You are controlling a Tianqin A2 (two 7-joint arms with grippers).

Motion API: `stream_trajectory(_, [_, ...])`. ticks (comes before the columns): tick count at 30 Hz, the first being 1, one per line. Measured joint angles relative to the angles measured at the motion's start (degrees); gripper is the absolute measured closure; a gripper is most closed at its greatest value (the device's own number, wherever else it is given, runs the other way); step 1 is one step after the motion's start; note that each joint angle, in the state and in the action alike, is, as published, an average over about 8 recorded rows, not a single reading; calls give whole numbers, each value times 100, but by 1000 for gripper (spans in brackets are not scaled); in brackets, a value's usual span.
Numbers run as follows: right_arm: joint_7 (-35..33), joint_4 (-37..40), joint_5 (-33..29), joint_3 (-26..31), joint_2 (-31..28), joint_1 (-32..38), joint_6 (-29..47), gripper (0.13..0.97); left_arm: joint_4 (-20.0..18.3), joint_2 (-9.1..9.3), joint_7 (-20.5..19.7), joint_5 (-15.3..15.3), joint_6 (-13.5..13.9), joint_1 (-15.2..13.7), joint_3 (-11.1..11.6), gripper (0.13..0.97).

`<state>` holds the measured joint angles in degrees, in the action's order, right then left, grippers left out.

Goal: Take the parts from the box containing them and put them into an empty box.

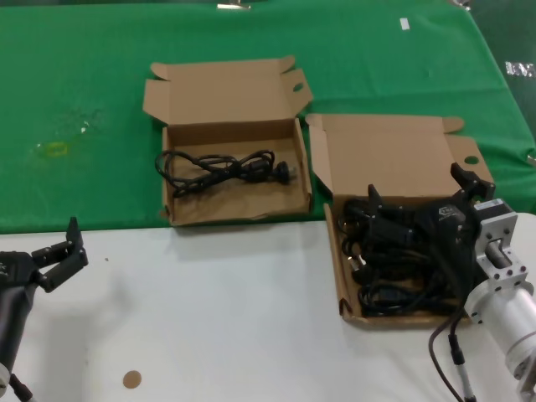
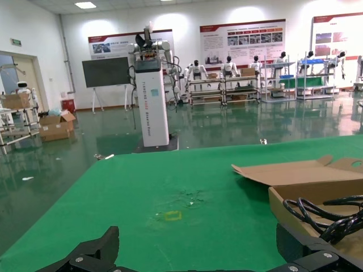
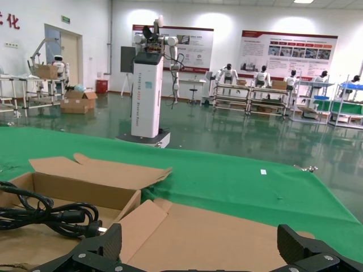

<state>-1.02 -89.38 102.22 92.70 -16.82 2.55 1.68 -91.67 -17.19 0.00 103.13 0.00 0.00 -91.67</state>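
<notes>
Right box (image 1: pixel 394 159) near you holds a tangle of black cables (image 1: pixel 394 268): light, floppy, snag-prone. Left box (image 1: pixel 230 126), farther off, has one cable (image 1: pixel 219 167). Right gripper (image 1: pixel 423 197) spread over the tangle; pinch a bundled loop. Left gripper (image 1: pixel 57 251) spread, idle near-left.

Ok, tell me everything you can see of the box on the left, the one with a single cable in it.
The left box is a shallow brown corrugated cardboard mailer, its hinged lid folded back and open, with eared side tabs and a hole near the lid's right edge. It sits upright on the green cloth at the white table's edge. One coiled black power cable lies inside. Its right side stands next to the right box; neither hand touches it.
</notes>
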Motion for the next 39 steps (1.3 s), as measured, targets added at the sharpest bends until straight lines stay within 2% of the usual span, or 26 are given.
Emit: stream_trajectory(39, [0,0,0,0,0,0,0,129,0,0,0,0,0,0,0,132])
